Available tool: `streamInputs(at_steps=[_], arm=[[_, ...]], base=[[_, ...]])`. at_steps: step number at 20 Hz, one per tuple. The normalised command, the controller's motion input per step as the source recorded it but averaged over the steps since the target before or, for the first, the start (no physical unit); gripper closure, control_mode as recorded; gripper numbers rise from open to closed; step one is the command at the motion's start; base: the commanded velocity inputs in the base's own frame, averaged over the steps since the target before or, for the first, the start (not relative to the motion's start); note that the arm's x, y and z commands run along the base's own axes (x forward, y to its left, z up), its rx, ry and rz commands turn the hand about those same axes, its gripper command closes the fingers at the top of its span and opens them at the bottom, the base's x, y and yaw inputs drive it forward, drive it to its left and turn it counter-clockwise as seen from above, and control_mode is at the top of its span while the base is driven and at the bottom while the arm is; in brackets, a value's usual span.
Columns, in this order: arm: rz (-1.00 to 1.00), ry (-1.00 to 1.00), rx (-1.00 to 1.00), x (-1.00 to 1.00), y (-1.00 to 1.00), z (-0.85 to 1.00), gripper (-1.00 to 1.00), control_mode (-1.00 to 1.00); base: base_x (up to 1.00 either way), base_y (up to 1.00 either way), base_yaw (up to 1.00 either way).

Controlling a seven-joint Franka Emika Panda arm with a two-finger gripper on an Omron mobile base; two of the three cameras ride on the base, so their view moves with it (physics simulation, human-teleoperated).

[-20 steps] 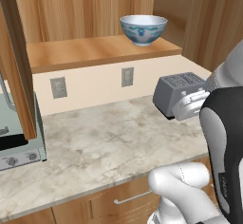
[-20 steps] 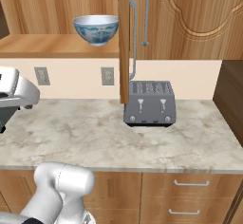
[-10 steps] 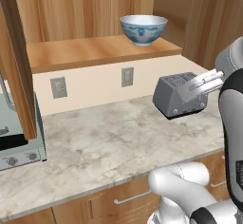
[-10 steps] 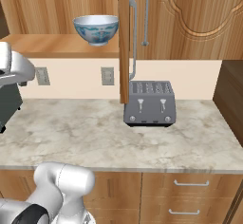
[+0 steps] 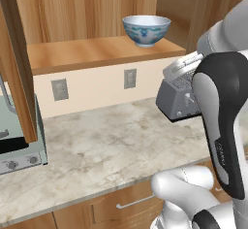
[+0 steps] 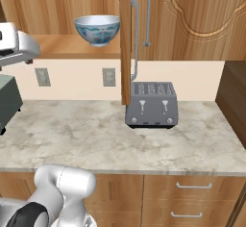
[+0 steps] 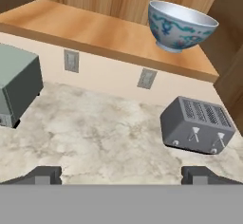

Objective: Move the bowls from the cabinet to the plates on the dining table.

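Sitting on the cabinet shelf, bowl above toaster; fingers apart.

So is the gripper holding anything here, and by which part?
Nothing is held. The gripper is open over the counter; the bowl sits untouched on the cabinet shelf.

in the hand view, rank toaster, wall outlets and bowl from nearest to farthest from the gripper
1. Bowl, up on the cabinet shelf, nearest the open gripper.
2. Toaster, on the counter, toward the right.
3. Wall outlets, on the wall behind the counter, farthest.
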Motion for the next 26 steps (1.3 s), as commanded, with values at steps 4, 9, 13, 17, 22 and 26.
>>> streamInputs(at_steps=[4, 9, 13, 17, 22, 26], arm=[[0.0, 0.0, -0.08, 0.65, 0.13, 0.06, -1.0, -1.0], [0.0, 0.0, -0.01, 0.54, 0.0, 0.36, -1.0, -1.0], [0.0, 0.0, 0.0, 0.13, 0.0, 0.48, -1.0, -1.0], [0.0, -0.01, 0.0, 0.31, 0.0, 0.04, -1.0, -1.0], [0.0, -0.04, -0.01, 0.59, 0.0, -0.03, -1.0, -1.0], [0.0, -0.14, 0.0, 0.58, 0.0, -0.01, -1.0, -1.0]], base=[[0.0, 0.0, 0.0], [0.0, 0.0, 0.0], [0.0, 0.0, 0.0], [0.0, 0.0, 0.0], [0.0, 0.0, 0.0], [0.0, 0.0, 0.0]])
